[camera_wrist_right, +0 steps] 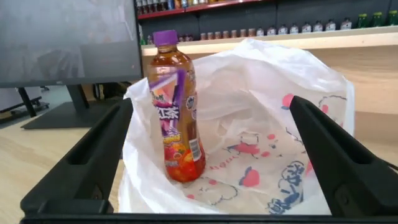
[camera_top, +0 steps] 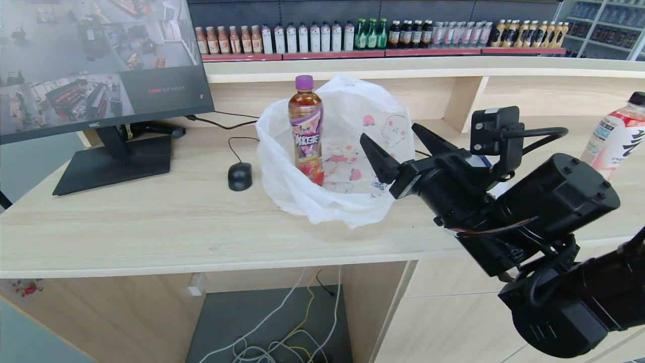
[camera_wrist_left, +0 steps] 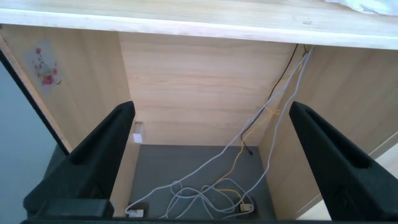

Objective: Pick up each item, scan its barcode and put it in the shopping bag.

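Right gripper [camera_top: 388, 132]: fingers released, spread wide, nothing between them. The tea bottle [camera_top: 306, 131] stands upright inside the shopping bag [camera_top: 282, 171], ahead of these fingertips and off to their left, apart from both. The bag's near wall lies just past the tips; we cannot tell whether either tip touches the plastic. Left gripper [camera_wrist_left: 211, 107]: fingers likewise released and empty, held low, with the counter's underside and loose cables [camera_wrist_left: 205, 186] beyond them. A second bottle [camera_top: 615, 136] with a pale label stands on the counter [camera_top: 151, 222], behind the right fingers and well apart from them, on the right side of that arm; we judge it the next item to fetch. Risks as we see them: a spread finger could catch the thin bag wall and drag it, which could topple the upright tea bottle, since the bag is soft and gives it no support. Swinging the bulky right arm toward the second bottle could knock it over before the fingers get around it. Surface: pale wood-grain counter, smooth and level, with a raised ledge beyond the bag. Left of the fingers, past the bag, sit a mouse [camera_top: 240, 176] and a monitor [camera_top: 90, 60]. Far beyond, a shop shelf [camera_top: 378, 35] carries rows of drinks.
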